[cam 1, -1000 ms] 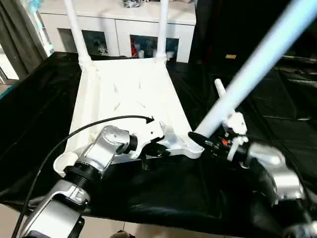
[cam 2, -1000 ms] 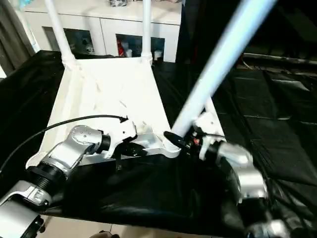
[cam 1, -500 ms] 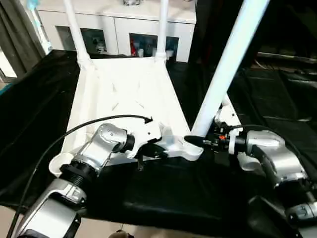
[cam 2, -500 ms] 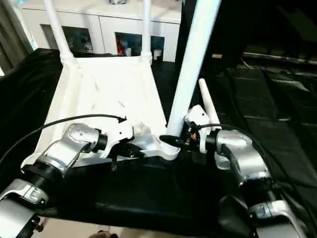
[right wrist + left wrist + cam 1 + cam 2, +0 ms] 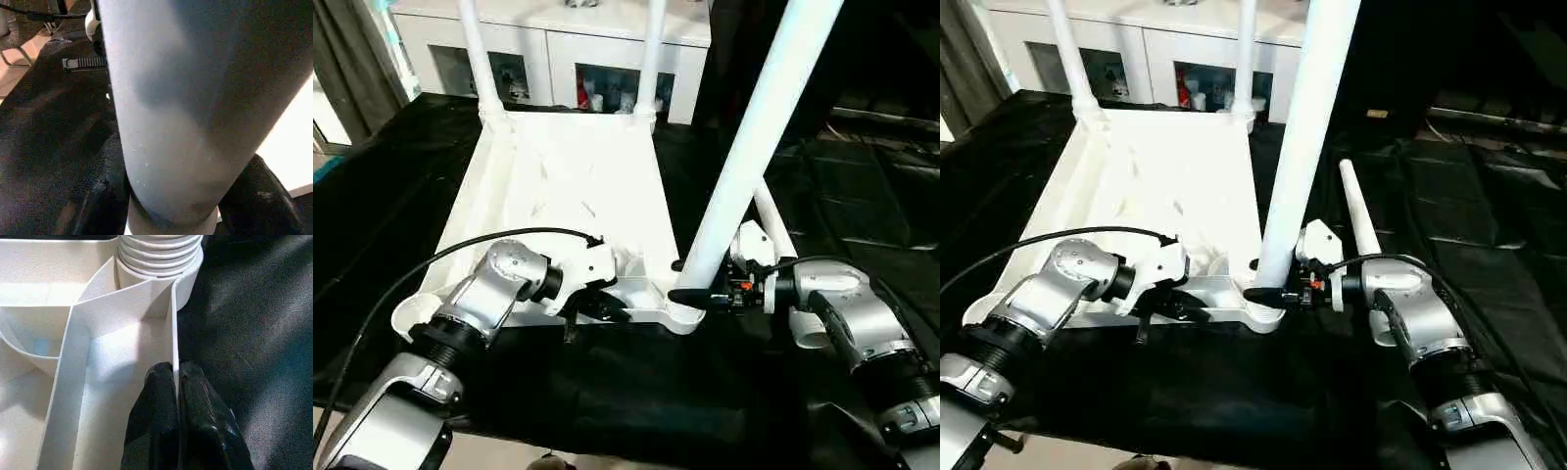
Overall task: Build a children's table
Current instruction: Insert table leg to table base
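The tabletop (image 5: 568, 196) lay underside up on the black-draped table (image 5: 372, 196), two legs (image 5: 477, 54) standing in its far sockets. The left gripper (image 5: 176, 396) pinched the near rim wall. The right gripper (image 5: 700, 294) clasped a third leg (image 5: 754, 137), tilted over the near right socket (image 5: 683, 315). Misaligned, its ridged end could jam, and pushing might wrench the rim from the left gripper

White tabletop (image 5: 578, 186) and white legs (image 5: 754, 147) lie on black cloth (image 5: 636, 392); silver forearms, black claws.
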Tool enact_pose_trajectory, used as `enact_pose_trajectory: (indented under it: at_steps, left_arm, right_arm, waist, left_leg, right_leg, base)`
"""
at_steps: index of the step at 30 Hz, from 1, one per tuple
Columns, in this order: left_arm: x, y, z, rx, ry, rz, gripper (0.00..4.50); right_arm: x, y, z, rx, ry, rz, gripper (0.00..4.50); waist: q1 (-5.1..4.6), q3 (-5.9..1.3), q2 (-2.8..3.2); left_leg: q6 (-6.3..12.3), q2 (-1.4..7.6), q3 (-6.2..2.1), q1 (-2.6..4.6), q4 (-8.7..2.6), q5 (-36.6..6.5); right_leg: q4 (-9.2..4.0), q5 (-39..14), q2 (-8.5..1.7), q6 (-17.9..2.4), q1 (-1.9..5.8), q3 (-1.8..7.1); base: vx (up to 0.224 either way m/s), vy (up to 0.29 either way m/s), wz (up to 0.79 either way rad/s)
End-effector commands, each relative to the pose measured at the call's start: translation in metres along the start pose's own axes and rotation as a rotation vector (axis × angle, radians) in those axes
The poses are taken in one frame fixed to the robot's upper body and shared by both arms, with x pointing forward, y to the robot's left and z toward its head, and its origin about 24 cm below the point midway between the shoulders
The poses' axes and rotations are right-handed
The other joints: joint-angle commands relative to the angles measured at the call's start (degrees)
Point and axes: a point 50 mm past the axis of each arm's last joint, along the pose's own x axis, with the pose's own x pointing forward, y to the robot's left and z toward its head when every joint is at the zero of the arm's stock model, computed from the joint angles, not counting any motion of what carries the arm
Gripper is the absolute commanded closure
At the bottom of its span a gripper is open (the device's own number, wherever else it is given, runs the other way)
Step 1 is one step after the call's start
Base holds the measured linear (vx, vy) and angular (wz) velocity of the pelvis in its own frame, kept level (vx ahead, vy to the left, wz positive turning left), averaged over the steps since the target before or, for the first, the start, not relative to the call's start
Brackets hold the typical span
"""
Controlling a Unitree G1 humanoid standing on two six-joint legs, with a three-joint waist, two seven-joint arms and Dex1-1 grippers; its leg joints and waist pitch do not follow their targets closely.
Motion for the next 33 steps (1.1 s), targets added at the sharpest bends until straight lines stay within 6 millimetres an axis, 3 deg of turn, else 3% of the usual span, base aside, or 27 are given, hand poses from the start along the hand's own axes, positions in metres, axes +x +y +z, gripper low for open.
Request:
enact_pose_trajectory:
  at_steps: [1, 12, 16, 20, 21, 23, 25, 28, 30, 31, 32, 33]
  left_arm:
    - [-0.004, -0.001, 0.018, 0.09, -0.036, -0.071, 4.5]
    - [-0.005, -0.001, 0.017, 0.08, -0.033, -0.056, 4.5]
    - [-0.005, 0.002, 0.019, 0.067, -0.048, -0.024, 4.5]
    - [-0.006, 0.011, 0.02, 0.031, -0.052, 0.082, 4.5]
    - [-0.007, 0.013, 0.02, 0.021, -0.059, 0.099, 4.5]
    - [-0.009, 0.017, 0.021, -0.011, -0.085, 0.149, 4.5]
    - [-0.009, 0.02, 0.022, -0.028, -0.092, 0.179, 4.5]
    - [-0.01, 0.029, 0.021, -0.097, -0.073, 0.31, 4.5]
    - [-0.005, 0.034, 0.022, -0.147, -0.056, 0.395, 4.5]
    - [0.001, 0.037, 0.024, -0.192, -0.051, 0.451, 4.5]
    - [0.002, 0.038, 0.024, -0.2, -0.05, 0.461, 4.5]
    - [0.01, 0.04, 0.026, -0.252, -0.047, 0.518, 4.5]
  right_arm:
    - [-0.004, 0.024, -0.065, 0.188, 0.27, 0.043, 2.61]
    - [-0.002, 0.023, -0.065, 0.189, 0.249, 0.035, 2.61]
    - [0.001, 0.016, -0.065, 0.194, 0.229, -0.048, 2.61]
    - [0.004, 0.001, -0.062, 0.232, 0.153, -0.228, 2.61]
    - [0.004, -0.001, -0.062, 0.235, 0.146, -0.256, 2.61]
    - [0.004, -0.006, -0.064, 0.244, 0.139, -0.332, 2.61]
    - [0.005, -0.007, -0.066, 0.251, 0.145, -0.368, 2.61]
    - [0.011, -0.012, -0.074, 0.279, 0.188, -0.514, 2.61]
    - [0.019, -0.016, -0.079, 0.338, 0.214, -0.624, 2.61]
    - [0.025, -0.019, -0.08, 0.378, 0.228, -0.699, 2.61]
    - [0.026, -0.019, -0.081, 0.385, 0.231, -0.713, 2.61]
    - [0.034, -0.023, -0.08, 0.443, 0.234, -0.796, 2.61]
  waist:
    - [0.15, -2.77, 0.35]
    - [0.11, -3.02, 0.06]
    - [0.05, -2.96, -0.05]
    - [-0.74, -2.31, -0.07]
    - [-0.98, -2.08, -0.04]
    - [-1.15, -2.05, -0.09]
    - [-1.73, -1.88, 0.26]
    - [-2.75, -1.57, 0.79]
    - [-3.52, -1.41, 1.21]
    - [-4.33, -0.87, 2.15]
    - [-4.31, -0.83, 2.23]
    - [-2.66, -0.44, 2.79]
  left_leg:
    - [0.1, 4.3, -2.05, 1.63, -4.54, -19.36]
    - [-0.39, 4.24, -2.09, 1.64, -4.56, -20.04]
    - [-0.41, 4.27, -2.09, 1.69, -4.62, -20.33]
    - [-2.27, 4.13, -2.74, 1.94, -4.79, -26.5]
    - [-3.02, 4.03, -3.07, 2.11, -4.9, -28.73]
    - [-3.66, 3.97, -3.59, 2.33, -4.88, -30.69]
    - [-4.18, 4.09, -4.15, 2.44, -5.22, -33.57]
    - [-5.18, 4.14, -4.71, 2.71, -5.64, -38.91]
    - [-6.05, 4.32, -5.36, 2.43, -6.29, -42.54]
    - [-7.06, 4.74, -5.64, 2.09, -7.98, -48.52]
    - [-7.24, 5.08, -5.34, 1.36, -9.02, -50.42]
    - [-7.52, 6.5, -3.91, -2.92, -13.86, -55.15]
  right_leg:
    - [-4.35, -16.24, -5.07, -13.08, 1.87, 3.12]
    - [-4.27, -15.64, -5.0, -13.12, 1.97, 3.08]
    - [-4.34, -16.5, -4.98, -13.06, 1.87, 3.07]
    - [-5.24, -27.07, -5.42, -10.95, 1.43, 2.95]
    - [-5.8, -32.34, -5.57, -9.34, 1.27, 2.73]
    - [-6.43, -37.6, -5.75, -6.82, 1.23, 2.43]
    - [-6.95, -38.31, -5.58, -5.75, 1.3, 1.7]
    - [-7.27, -36.58, -5.11, -5.7, 1.29, 0.52]
    - [-7.14, -35.07, -5.03, -5.35, 2.08, -0.57]
    - [-6.25, -31.67, -3.93, -5.29, 2.88, -2.04]
    - [-4.79, -29.11, -3.3, -5.45, 3.67, -2.35]
    - [4.81, -20.04, -1.42, -5.64, 7.26, -2.27]
  base:
    - [0.0, 0.0, 0.0]
    - [0.0, 0.0, 0.0]
    - [0.0, 0.0, 0.0]
    - [0.0, 0.0, 0.0]
    - [0.0, 0.0, 0.0]
    - [-0.062, 0.008, -0.14]
    - [-0.061, 0.023, -0.15]
    - [-0.066, 0.045, -0.18]
    - [-0.029, 0.021, -0.1]
    - [-0.066, 0.036, -0.19]
    - [-0.148, 0.043, -0.23]
    - [-0.116, 0.024, -0.11]
